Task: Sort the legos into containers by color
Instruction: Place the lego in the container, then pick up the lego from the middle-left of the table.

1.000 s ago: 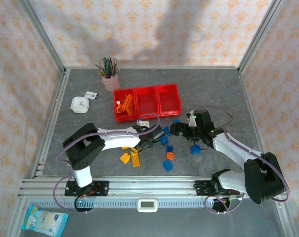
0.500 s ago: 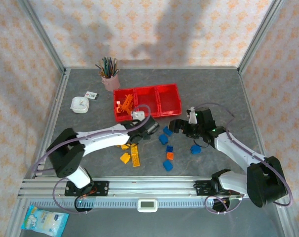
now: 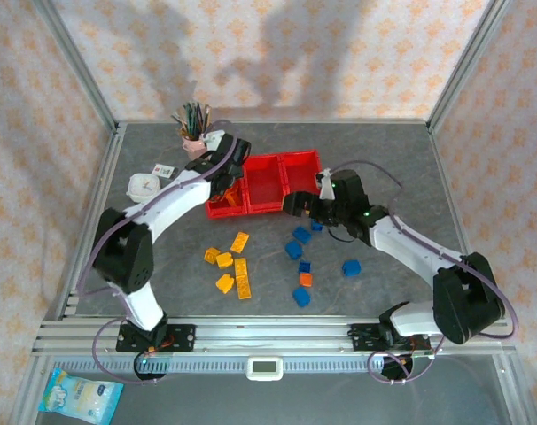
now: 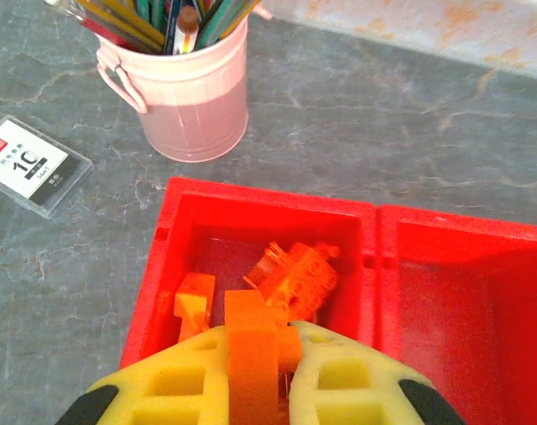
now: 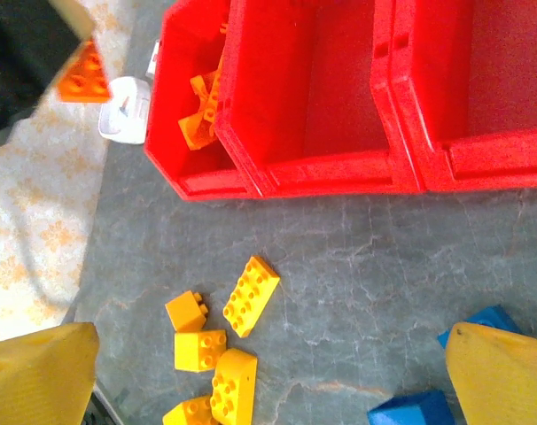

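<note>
- Grey table [image 3: 384, 150] holds loose legos [image 3: 241, 242].
- Left pincer [image 4: 255, 390] clamps orange brick [image 4: 251, 332] above container [image 4: 251, 197]; right pincer [image 5: 268, 376] gapes.
- Bricks seem light, rigid, slick: pinch flat sides.

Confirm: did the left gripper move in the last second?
Yes. Left gripper went from the loose bricks up to the leftmost red bin, gripping an orange brick.

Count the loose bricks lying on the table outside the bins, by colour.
yellow bricks: 6
blue bricks: 6
orange brick: 1
Total: 13
</note>
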Controlling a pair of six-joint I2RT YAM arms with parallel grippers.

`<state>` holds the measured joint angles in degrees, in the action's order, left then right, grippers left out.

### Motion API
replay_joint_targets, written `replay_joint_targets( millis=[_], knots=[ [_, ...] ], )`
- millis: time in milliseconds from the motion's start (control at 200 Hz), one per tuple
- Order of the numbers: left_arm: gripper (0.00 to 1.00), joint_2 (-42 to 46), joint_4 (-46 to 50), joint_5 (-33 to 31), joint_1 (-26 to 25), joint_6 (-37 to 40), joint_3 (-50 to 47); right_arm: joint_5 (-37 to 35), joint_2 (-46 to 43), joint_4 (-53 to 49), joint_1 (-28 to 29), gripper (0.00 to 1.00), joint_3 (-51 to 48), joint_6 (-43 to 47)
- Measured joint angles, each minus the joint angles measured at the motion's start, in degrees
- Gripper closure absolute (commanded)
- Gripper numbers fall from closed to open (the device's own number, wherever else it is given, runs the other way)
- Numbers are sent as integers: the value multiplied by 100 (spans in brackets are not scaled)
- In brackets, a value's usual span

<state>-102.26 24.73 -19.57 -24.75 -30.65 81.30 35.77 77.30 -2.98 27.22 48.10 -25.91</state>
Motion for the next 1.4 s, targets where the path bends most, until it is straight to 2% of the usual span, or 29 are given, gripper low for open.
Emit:
replay_joint_targets(
  millis=[100,205,440,606,681,941,1211,1401],
  knots=[
    [80,-455,-11,103,166,146,129,-52,55,-22,0,0,166,17],
    [65,-595,7,190,232,249,127,-138,55,-68,0,0,280,46],
    [55,-494,13,433,225,378,164,-195,44,-282,-92,0,315,111],
    [50,-50,142,780,83,354,90,-254,-179,-560,-337,0,275,184],
    [47,354,164,866,-236,308,-92,-321,-437,-695,-461,0,146,214],
    [38,1401,162,1222,-1956,-190,-990,-654,-1226,-1381,-658,0,-437,234],
    [34,1388,205,1567,-3224,-844,-1519,-1180,-2013,-2151,-682,0,-1021,-109],
    [26,868,208,1751,-3919,-1200,-1534,-1353,-2308,-2299,-719,0,-1475,-396]
  ],
)
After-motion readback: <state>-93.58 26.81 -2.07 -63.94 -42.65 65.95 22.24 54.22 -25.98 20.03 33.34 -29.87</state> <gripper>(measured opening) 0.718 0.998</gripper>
